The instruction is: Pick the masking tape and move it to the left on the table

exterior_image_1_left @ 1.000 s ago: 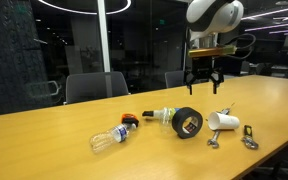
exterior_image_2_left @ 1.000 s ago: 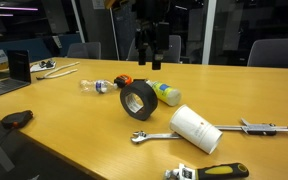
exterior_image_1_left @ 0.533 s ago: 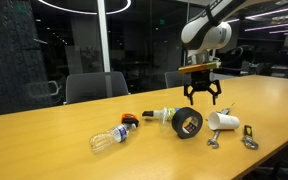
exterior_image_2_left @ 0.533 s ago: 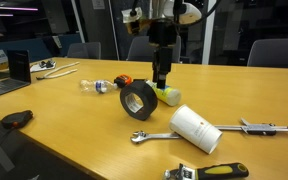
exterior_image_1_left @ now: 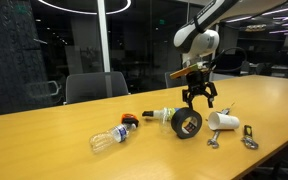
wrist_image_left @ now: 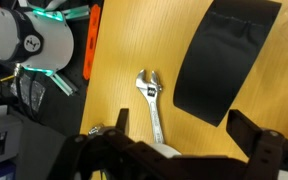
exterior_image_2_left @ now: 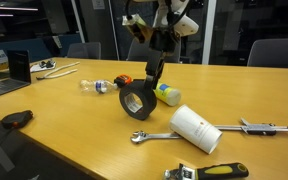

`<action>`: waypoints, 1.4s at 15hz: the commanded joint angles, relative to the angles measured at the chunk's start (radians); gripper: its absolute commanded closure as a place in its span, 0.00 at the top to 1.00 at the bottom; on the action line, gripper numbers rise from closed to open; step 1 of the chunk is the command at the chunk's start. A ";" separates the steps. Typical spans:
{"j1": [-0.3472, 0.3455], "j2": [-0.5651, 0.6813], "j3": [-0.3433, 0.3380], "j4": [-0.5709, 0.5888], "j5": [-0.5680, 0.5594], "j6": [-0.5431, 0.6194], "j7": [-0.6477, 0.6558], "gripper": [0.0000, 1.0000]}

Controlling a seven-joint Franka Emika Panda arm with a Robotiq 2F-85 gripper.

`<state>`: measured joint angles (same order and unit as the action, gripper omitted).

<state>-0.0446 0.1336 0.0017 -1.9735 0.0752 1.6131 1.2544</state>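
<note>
Tan table (exterior_image_1_left: pixel 44 125), masking tape (exterior_image_1_left: pixel 187 123) between bottle (exterior_image_1_left: pixel 108 137), cup (exterior_image_1_left: pixel 223 121)

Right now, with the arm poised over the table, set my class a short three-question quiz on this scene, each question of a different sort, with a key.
1. True or false: the gripper is shut on the masking tape.
2. In the wrist view, what lies on the table beside the tape? A, a wrench; B, a laptop; C, a plate.
3. Fill in: the white cup lies on its ____.

Key: 1 false, the gripper is open above the tape; 2 A; 3 side.
</note>
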 commanded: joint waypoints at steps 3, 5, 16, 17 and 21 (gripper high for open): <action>0.039 0.053 -0.009 0.094 0.105 -0.085 0.127 1.00; 0.056 0.037 -0.004 0.056 0.142 -0.041 0.161 1.00; 0.066 0.027 -0.007 -0.014 0.206 -0.003 0.152 1.00; 0.068 0.025 -0.007 -0.024 0.194 0.009 0.151 0.75; 0.066 0.024 -0.008 -0.047 0.195 0.036 0.143 0.51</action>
<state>0.0165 0.1682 0.0024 -1.9982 0.2565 1.6229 1.4005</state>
